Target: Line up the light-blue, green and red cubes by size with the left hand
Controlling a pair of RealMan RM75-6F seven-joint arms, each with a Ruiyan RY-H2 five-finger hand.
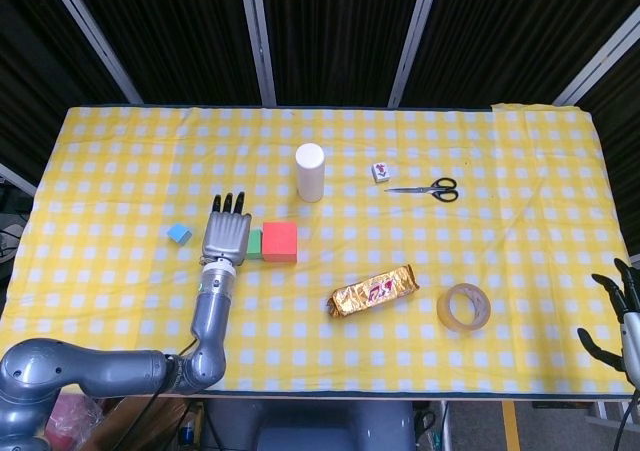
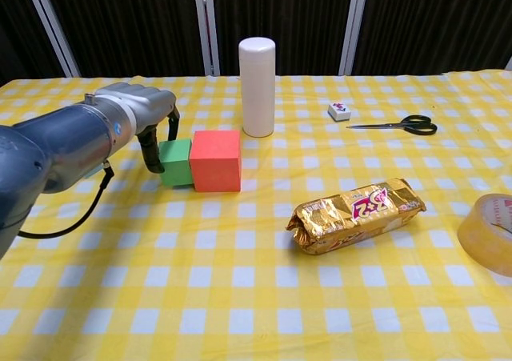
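On the yellow-and-white checked tablecloth [image 1: 120, 151], the small light-blue foam cube [image 1: 179, 234] sits alone at the far left, apart from the others. To its right, the robot's grey left hand [image 1: 226, 237] arches over the green foam cube [image 2: 175, 162], its dark fingers [image 2: 150, 154] resting against the cube's left side and pushing it to the right. The green cube stands on the cloth, touching the left face of the larger red foam cube [image 2: 216, 160]. Behind the red cube stands an upright white cylinder [image 2: 257, 86]. Further right lie a gold foil snack packet [image 2: 357, 214], a small white tile [image 1: 380, 172], black-handled scissors [image 1: 432, 188] and a roll of clear tape [image 1: 464, 307]. At the right edge, the right hand [image 1: 623, 316] hangs off the table, fingers spread, holding nothing.
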